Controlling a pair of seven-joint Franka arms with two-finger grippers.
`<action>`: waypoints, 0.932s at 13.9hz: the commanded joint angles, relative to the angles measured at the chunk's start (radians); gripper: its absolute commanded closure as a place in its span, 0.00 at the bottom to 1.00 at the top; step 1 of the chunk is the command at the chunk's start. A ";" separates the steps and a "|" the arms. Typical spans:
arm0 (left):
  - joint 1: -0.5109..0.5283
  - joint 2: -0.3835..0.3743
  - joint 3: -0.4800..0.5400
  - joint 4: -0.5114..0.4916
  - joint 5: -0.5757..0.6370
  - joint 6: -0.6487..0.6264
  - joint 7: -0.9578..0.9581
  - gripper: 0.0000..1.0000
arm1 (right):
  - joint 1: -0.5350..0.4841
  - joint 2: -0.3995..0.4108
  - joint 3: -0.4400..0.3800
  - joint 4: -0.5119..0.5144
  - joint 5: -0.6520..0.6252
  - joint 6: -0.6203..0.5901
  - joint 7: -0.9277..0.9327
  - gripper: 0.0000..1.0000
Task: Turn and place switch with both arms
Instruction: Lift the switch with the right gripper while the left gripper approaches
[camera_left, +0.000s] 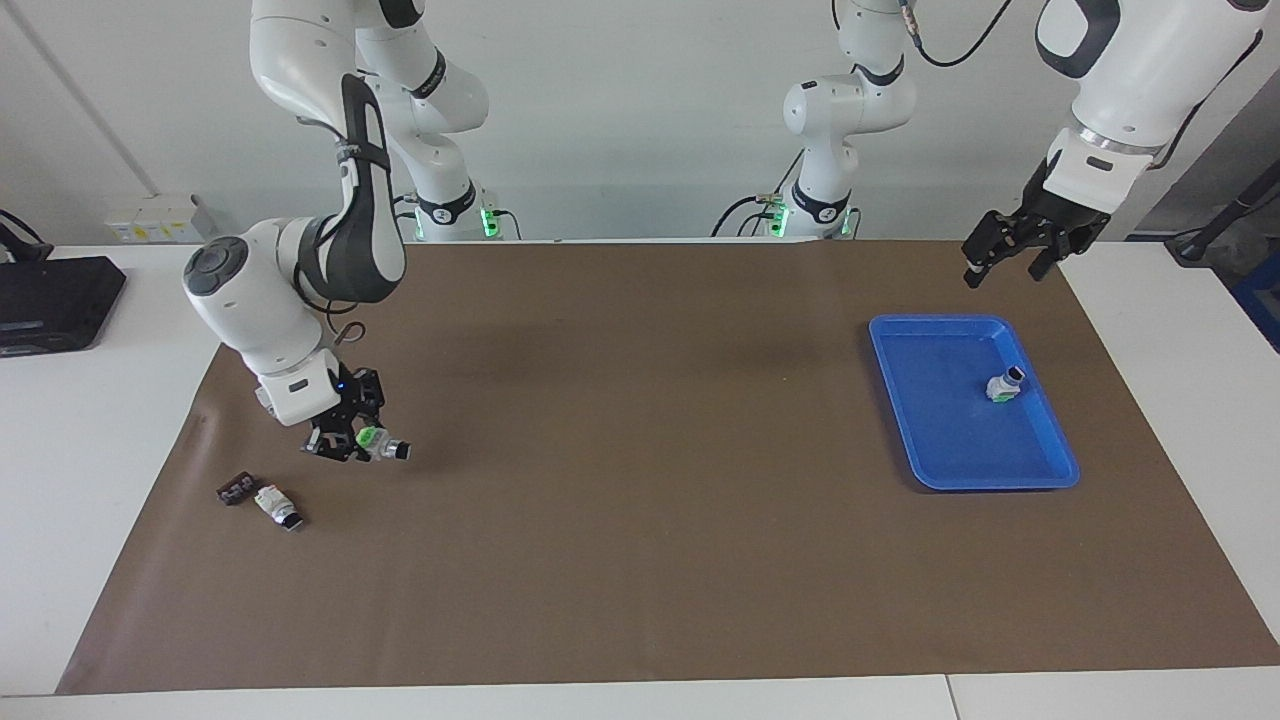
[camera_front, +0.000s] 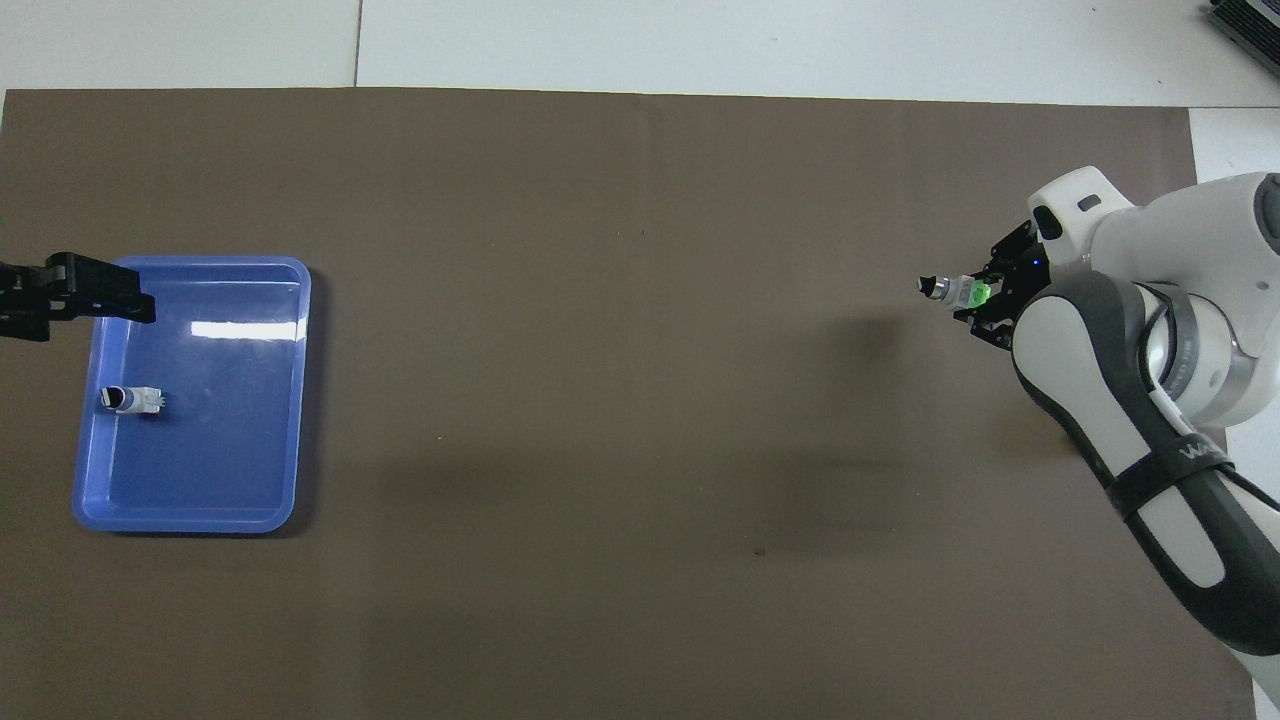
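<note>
Okay, left gripper (camera_left: 1001, 272): you've got it up in the air over the mat at the left arm's end, just off the tray's corner; fingers spread apart, holding nothing
Tray (camera_left: 935, 430): blue, flat on the mat at the left arm's end
Second switch (camera_left: 1004, 385): your one item in the tray, close to the rim on the left arm's side, dark end up and tilted
Right gripper (camera_left: 362, 440): over the mat at the right arm's end, clamped tight on the switch
Switch (camera_left: 383, 446): held off the mat, roughly level, green end in the fingers, black knob pointing toward the table's middle
Loose parts: white switch (camera_left: 275, 505) and small black part (camera_left: 235, 490) lie just beside each other on the mat, farther from the robots than your right gripper's spot
</note>
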 joint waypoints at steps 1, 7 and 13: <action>0.035 -0.048 -0.003 -0.068 -0.069 0.026 0.010 0.00 | 0.040 -0.029 0.049 0.002 0.096 -0.027 -0.002 1.00; 0.076 -0.097 -0.003 -0.191 -0.276 0.080 -0.001 0.12 | 0.131 -0.023 0.247 0.039 0.301 -0.002 0.093 1.00; 0.065 -0.077 -0.006 -0.266 -0.528 0.127 -0.002 0.28 | 0.322 -0.016 0.249 0.042 0.302 0.252 0.273 1.00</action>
